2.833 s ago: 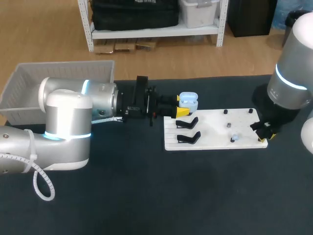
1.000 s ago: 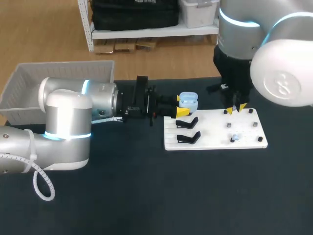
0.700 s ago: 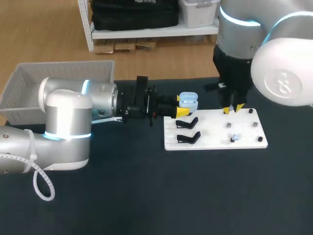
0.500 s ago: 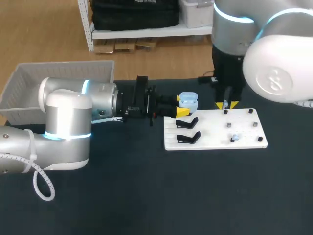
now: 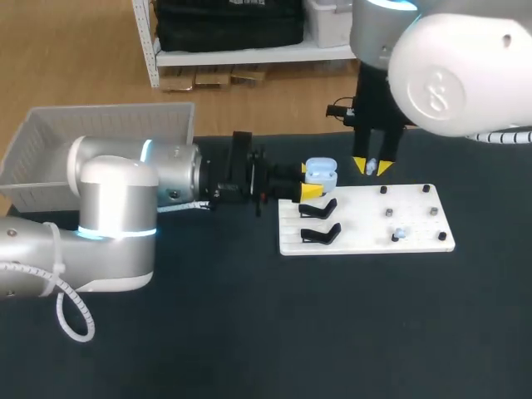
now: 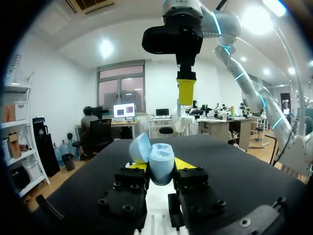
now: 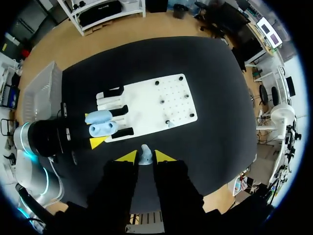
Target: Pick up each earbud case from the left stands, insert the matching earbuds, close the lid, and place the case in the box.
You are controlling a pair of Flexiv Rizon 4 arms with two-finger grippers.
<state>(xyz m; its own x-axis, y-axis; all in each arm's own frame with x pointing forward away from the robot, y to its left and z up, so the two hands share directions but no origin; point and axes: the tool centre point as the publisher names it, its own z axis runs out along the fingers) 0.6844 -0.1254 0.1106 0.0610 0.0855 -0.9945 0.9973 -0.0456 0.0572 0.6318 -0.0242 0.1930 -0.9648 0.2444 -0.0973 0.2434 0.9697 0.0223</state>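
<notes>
Quick status from the desk (image 5: 249, 332). My left end effector (image 5: 309, 190) is clamped on the light blue earbud case (image 5: 320, 173), one finger on each side, holding it in the air over the far left corner of the white board (image 5: 416, 218), right above the two black stands (image 5: 319, 234). The lid is flipped open and the pockets face up. My right end effector (image 5: 372, 167) hangs higher up, just right of the case, with its tips pinched together on a tiny earbud (image 7: 145, 152). A second earbud (image 5: 400, 234) sits on the board's near right part, and the box (image 5: 50, 141) waits at the far left.

What worries me from here:
- The earbud is small and smooth and held only at the tips. If it twists in the pinch, it'll land crooked and won't seat.
- I can't tell from here which pocket this one belongs in. Wrong pocket means it rides high and the lid won't shut.
- If I press down off-centre, the case could rotate in my left grip, since that's only a side squeeze.
- The open lid stands right beside the pockets. If my right tips bump it, it could flap over mid-insert.
- My two sets of fingers will be crowded together there, so they could knock into each other.
</notes>
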